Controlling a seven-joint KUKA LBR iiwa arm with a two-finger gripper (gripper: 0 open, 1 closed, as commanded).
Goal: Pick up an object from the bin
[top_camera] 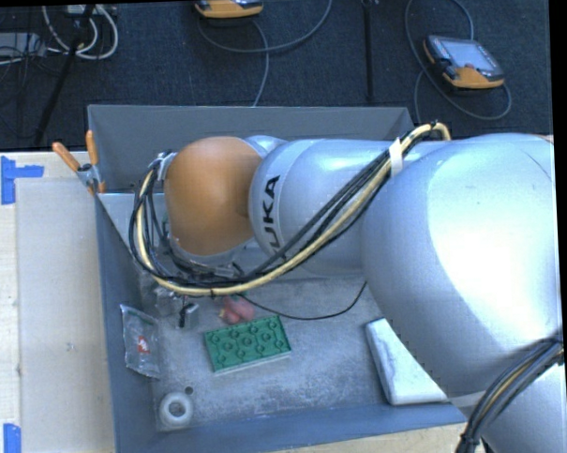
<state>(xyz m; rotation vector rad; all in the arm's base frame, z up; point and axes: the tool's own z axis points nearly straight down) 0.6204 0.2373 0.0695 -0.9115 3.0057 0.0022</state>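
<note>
The claw point(184, 308) hangs low under the arm's orange cover point(210, 196), in the left half of the bin point(301, 422). I cannot tell whether it is wide or narrow. Nearest it is a small pink lump point(236, 312), soft-looking, just to the view's right of it. The lump lies above a green studded plate point(248, 345), whose long axis runs across.

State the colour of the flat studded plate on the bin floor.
Green: the flat studded plastic plate, in the camera view.

"uka" – on the silver arm point(337, 172)
</note>
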